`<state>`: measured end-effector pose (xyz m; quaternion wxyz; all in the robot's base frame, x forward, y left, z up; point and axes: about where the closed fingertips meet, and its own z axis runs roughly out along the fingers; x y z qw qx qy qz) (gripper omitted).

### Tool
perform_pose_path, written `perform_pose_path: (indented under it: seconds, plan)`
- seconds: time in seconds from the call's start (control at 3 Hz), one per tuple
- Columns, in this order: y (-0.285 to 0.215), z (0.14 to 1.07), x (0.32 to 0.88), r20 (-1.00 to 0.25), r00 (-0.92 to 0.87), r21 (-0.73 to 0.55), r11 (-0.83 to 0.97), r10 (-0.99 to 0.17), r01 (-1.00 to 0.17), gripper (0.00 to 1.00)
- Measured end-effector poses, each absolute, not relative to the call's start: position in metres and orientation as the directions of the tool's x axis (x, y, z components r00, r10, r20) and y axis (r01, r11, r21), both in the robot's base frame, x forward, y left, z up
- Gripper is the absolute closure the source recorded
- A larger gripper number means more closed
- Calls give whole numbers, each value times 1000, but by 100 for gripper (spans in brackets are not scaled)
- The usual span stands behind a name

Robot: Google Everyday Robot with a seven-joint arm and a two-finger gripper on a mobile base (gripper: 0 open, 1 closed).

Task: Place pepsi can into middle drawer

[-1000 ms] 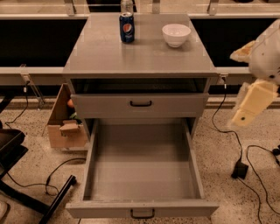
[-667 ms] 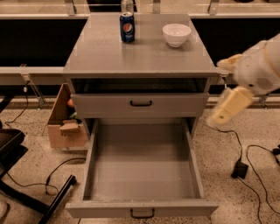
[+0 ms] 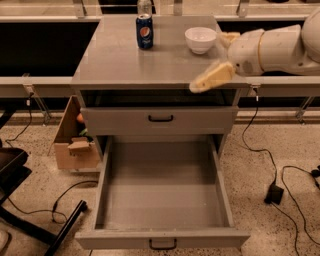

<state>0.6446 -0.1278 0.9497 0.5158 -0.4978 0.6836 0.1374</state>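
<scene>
The pepsi can (image 3: 144, 31), dark blue with a silver top, stands upright at the back of the grey cabinet top (image 3: 125, 65). The middle drawer (image 3: 162, 200) is pulled fully out at the bottom, and its flat floor is bare. My gripper (image 3: 208, 62) is open and empty on a white arm coming in from the right. It hovers over the front right part of the cabinet top, to the right of the can and well apart from it. One cream finger (image 3: 212, 77) points down-left over the front edge.
A white bowl (image 3: 200, 40) sits just behind the gripper. A clear bottle (image 3: 144, 6) stands behind the can. Another grey drawer (image 3: 160, 120) is closed above the open one. A cardboard box (image 3: 75, 137) and chair legs (image 3: 30, 220) are at the left, and cables (image 3: 275, 190) at the right.
The arm has swung left, from beside the cabinet's right side to above the front right of the cabinet top. The can, bowl and drawers have not moved.
</scene>
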Motion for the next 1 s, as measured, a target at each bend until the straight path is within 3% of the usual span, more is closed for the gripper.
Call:
perform_pose_path:
  seconds: [0.33, 1.0]
  plan:
    - [-107, 982, 701, -897, 90, -350, 569, -433, -745, 0]
    - [-115, 994, 715, -902, 105, -369, 620, -419, -692, 0]
